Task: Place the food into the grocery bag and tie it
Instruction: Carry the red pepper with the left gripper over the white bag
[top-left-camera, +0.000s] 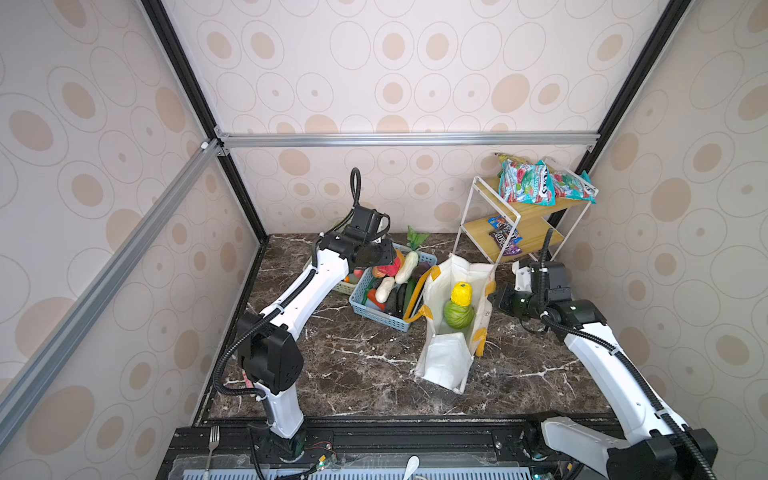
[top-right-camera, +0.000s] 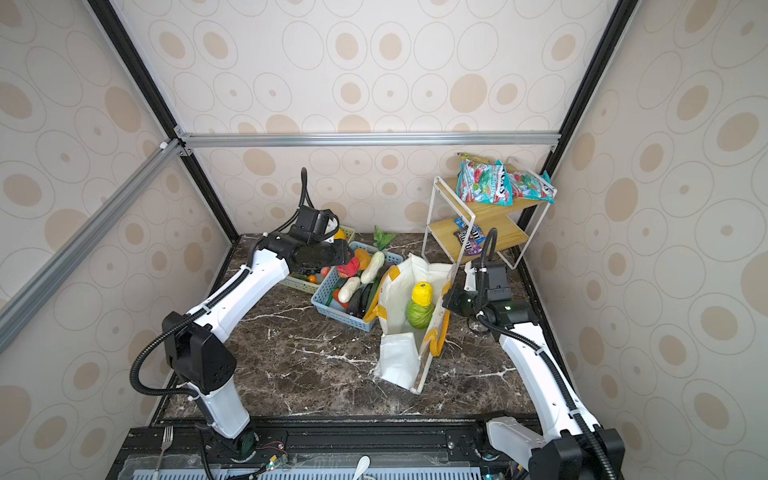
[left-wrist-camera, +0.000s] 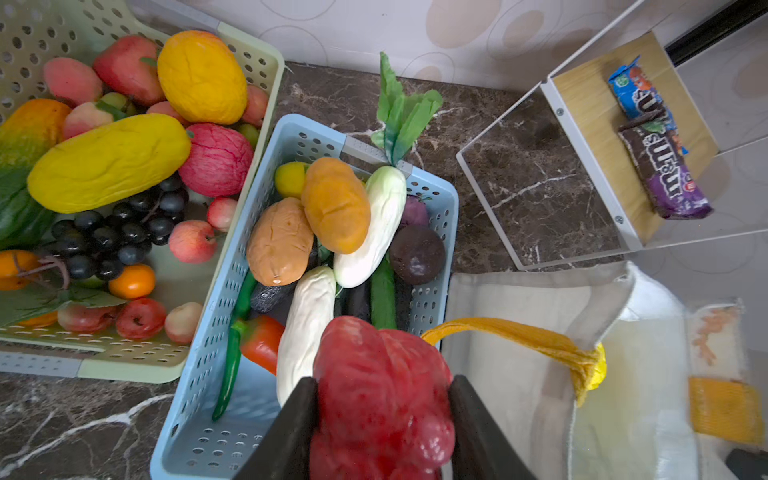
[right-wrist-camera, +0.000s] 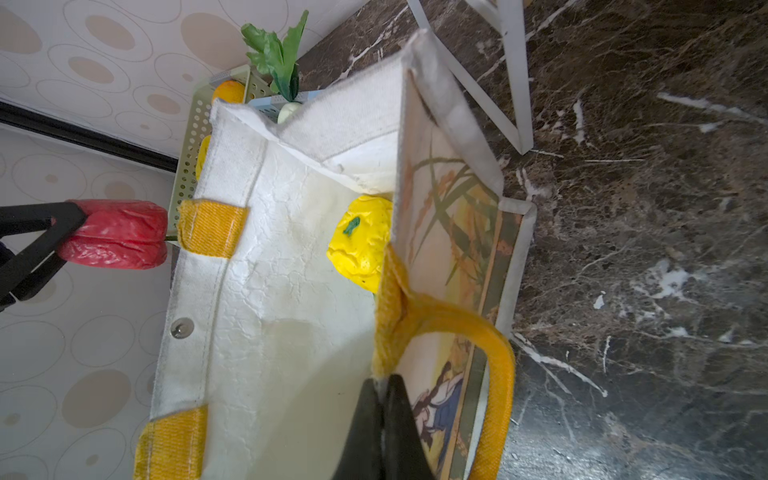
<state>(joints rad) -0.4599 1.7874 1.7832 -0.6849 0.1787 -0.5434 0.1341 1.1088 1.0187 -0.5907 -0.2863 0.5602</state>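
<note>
The white grocery bag (top-left-camera: 446, 361) stands open mid-table, with its yellow-orange handles hanging at the sides. A yellow knobbly fruit (top-left-camera: 461, 293) and a green cabbage (top-left-camera: 458, 316) lie inside it. My left gripper (left-wrist-camera: 383, 388) is shut on a red wrinkled food piece (left-wrist-camera: 378, 357). It holds the piece above the blue basket (left-wrist-camera: 199, 374), close to the bag's left rim. My right gripper (right-wrist-camera: 383, 380) is shut on the bag's right wall at the rim (right-wrist-camera: 399, 291), beside a handle (right-wrist-camera: 494, 374). More food fills the blue basket, including a leafy white radish (left-wrist-camera: 374, 224).
A pale green basket (left-wrist-camera: 124, 357) of fruit sits behind the blue one, against the back wall. At the back right stands a white wire shelf (top-left-camera: 519, 216) with teal-and-red snack packets (top-left-camera: 528, 183) on top. A fork (top-left-camera: 212, 440) lies on the front rail.
</note>
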